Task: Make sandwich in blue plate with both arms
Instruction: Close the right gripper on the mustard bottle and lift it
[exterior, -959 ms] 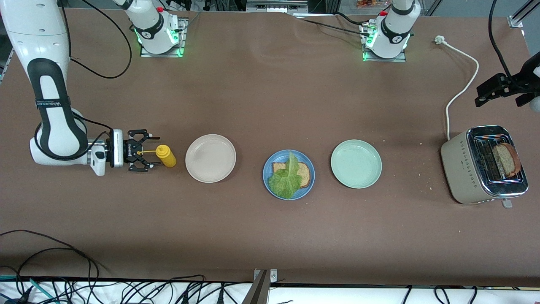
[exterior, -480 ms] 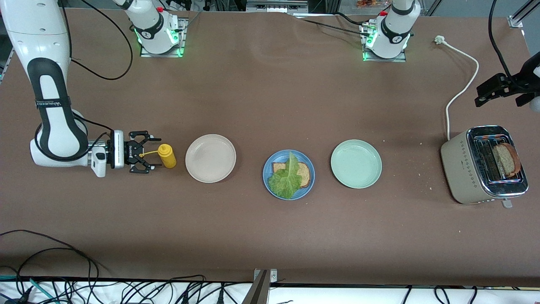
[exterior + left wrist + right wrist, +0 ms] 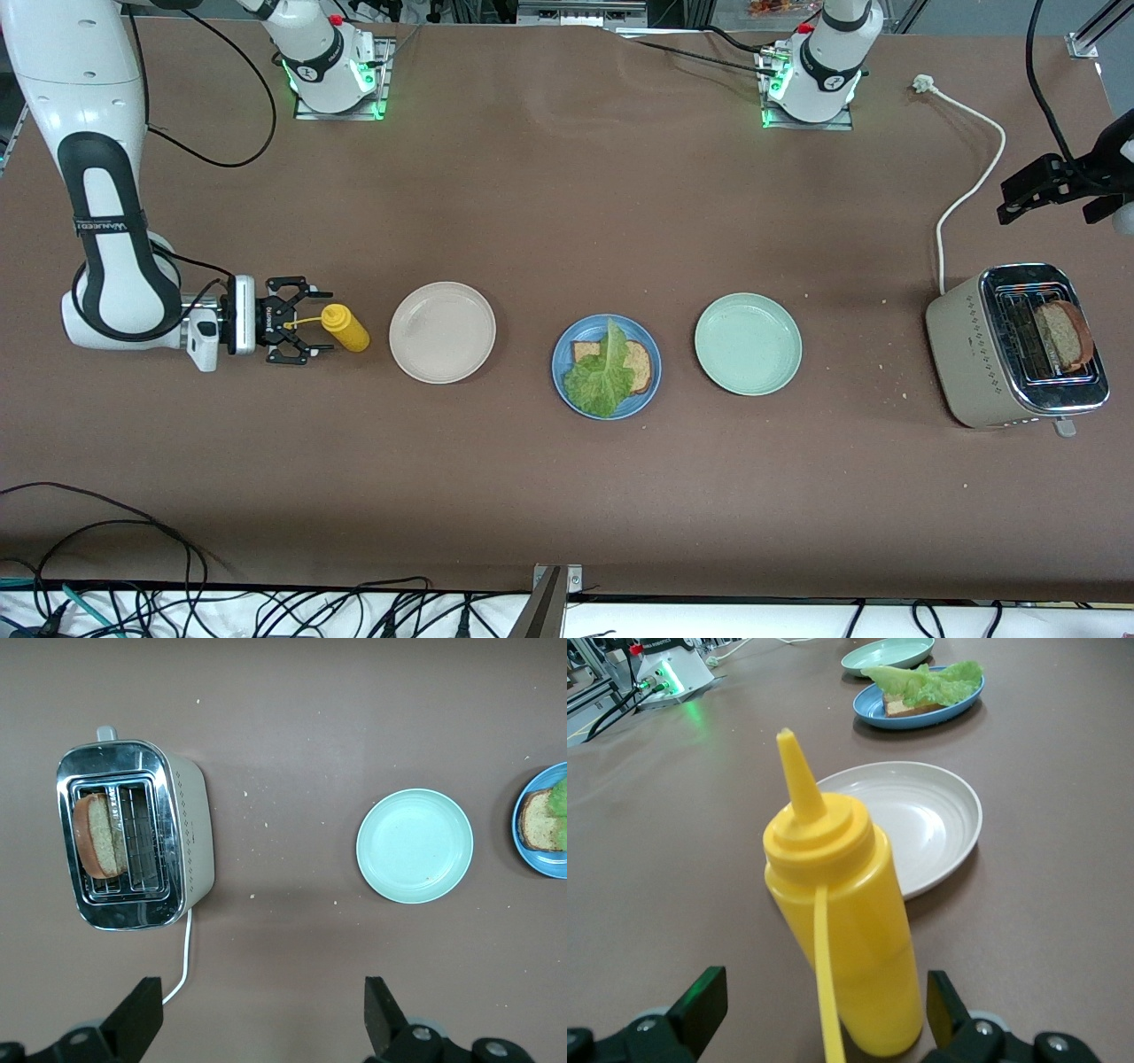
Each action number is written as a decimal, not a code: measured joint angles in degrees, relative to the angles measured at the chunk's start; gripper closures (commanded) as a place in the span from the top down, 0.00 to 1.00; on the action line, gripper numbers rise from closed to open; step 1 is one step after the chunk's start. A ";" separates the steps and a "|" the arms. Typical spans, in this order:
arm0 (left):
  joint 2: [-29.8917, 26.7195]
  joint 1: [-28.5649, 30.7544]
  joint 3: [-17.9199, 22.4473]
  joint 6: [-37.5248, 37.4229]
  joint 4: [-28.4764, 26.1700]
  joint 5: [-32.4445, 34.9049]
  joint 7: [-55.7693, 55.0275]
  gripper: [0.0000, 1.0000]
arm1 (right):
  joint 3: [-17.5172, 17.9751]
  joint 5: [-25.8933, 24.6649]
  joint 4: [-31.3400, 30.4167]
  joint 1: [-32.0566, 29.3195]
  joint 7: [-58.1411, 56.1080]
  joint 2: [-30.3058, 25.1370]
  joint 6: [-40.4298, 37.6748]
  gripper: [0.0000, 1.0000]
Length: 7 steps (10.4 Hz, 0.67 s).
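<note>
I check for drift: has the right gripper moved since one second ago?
Yes. The right gripper, open around the mustard bottle, drew slightly away from the fixed beige plate.

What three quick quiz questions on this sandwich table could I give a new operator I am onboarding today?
1. True or false: the second bread slice already lies on the lettuce in the blue plate.
2. Which thing stands between the open fingers of the right claw: A) beige plate, B) yellow squeeze bottle, C) toaster?
3. Fill in: the left claw, open, hangs above the table at the ____ end, near the toaster.

Key: 1 false, it stands in the toaster; 2 B; 3 left arm's.
</note>
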 measured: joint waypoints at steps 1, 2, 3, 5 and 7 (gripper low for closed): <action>0.00 0.01 0.00 0.00 0.00 0.00 0.00 1.00 | -0.29 0.00 0.00 -0.35 -0.31 0.24 0.00 1.00; 0.00 0.06 0.00 0.00 0.00 0.00 0.00 1.00 | -0.67 0.00 0.05 -0.60 -0.41 0.41 0.01 1.00; 0.00 0.12 0.00 0.00 0.00 0.00 0.00 1.00 | -1.03 0.00 0.37 -0.75 -0.59 0.50 0.12 1.00; 0.00 0.18 0.00 0.00 0.00 0.00 0.00 1.00 | -1.77 0.00 1.19 -1.26 -0.59 0.60 0.39 1.00; 0.00 0.24 0.00 0.00 0.00 0.00 0.00 1.00 | -2.04 1.55 1.16 -1.81 -1.52 2.00 0.38 1.00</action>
